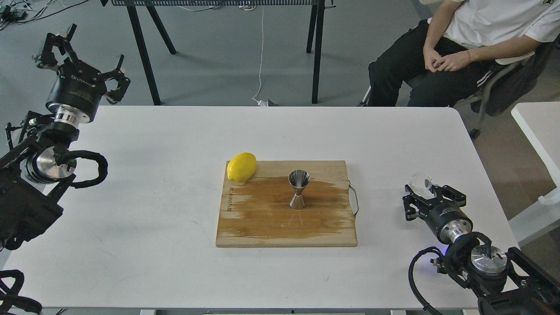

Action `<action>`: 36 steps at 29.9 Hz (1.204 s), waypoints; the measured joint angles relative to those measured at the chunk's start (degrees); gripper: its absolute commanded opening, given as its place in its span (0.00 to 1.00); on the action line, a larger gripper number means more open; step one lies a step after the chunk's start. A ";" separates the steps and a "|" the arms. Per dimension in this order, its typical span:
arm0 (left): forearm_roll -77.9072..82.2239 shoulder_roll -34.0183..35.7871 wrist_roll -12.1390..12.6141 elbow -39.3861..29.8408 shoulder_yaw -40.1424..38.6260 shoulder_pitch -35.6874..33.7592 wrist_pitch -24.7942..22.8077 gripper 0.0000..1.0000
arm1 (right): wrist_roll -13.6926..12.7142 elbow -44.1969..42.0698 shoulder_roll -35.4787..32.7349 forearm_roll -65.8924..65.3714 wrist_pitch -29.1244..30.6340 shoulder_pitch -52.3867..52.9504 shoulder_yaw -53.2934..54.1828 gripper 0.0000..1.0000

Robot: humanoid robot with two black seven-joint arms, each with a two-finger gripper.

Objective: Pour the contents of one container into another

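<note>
White lettering on the black body of the left end effector (83,65), too small to read, dark marking along the cutting board's (286,227) nine o'clock edge, illegible

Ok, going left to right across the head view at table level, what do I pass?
left gripper → lemon → jigger standing on the cutting board → board's metal handle → glass cup → right gripper, right at the cup.

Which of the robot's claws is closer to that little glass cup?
Right. The right gripper is around the glass cup; the left gripper is raised far across the table.
</note>
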 measured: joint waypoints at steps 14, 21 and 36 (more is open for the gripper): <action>0.00 0.00 0.08 0.00 0.11 0.00 0.00 1.00 | -0.36 -0.54 0.43 0.00 -0.28 -0.03 0.23 0.85; 0.04 0.05 0.09 0.00 0.10 0.00 0.00 1.00 | 0.01 -0.66 0.44 0.01 -0.29 -0.12 0.23 0.95; 0.02 0.27 0.09 0.00 0.09 0.00 -0.01 1.00 | -0.39 2.02 -0.54 -0.98 9.86 2.68 -0.64 0.99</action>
